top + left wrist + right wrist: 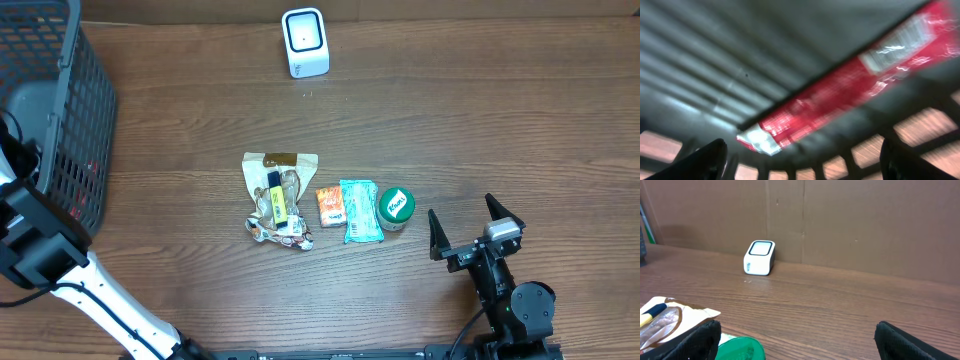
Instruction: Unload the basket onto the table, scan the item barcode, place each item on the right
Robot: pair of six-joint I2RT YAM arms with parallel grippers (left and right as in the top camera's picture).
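Observation:
The white barcode scanner point(305, 42) point(760, 257) stands at the table's far edge. A red packet with silver ends point(850, 85) lies on the floor of the dark mesh basket point(60, 110), tilted up to the right. My left gripper point(800, 172) hangs open just above the basket's inside wall, near the packet's lower end, with nothing between its fingers point(705, 160). My right gripper point(477, 228) point(800, 347) is wide open and empty, well above the table to the right of the item row, facing the scanner.
A row lies mid-table: a clear snack bag point(280, 200), an orange packet point(331, 206), a teal packet point(360, 210) and a green-lidded tub point(396, 206) point(740, 350). The left arm point(35, 240) reaches into the basket at the left edge.

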